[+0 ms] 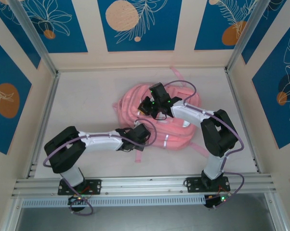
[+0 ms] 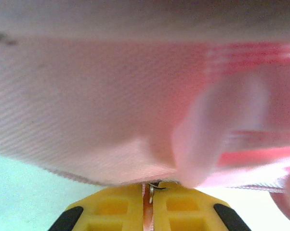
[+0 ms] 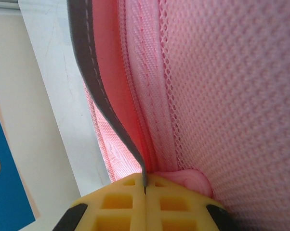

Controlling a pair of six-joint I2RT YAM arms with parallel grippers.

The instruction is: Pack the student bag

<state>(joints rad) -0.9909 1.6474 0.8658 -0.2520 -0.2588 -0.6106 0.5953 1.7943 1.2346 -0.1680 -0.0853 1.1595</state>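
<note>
Mid-frame on worktop [image 1: 82,106]: one pink bag [image 1: 128,101], pinched by two grippers, left gripper [image 2: 151,192] and right gripper [image 3: 145,185], both narrow.

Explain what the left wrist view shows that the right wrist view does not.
Left wrist view: the left fingers, pressed together on a thin pink edge of the student bag, with a small metal piece at the tips; smooth woven fabric and a blurred pink strap.
Right wrist view: the right fingers pinching a grey strip of the bag, beside pink mesh, with a blue wall panel at the left.
Both: yellow fingers shut on part of the pink bag, seen very close.
</note>
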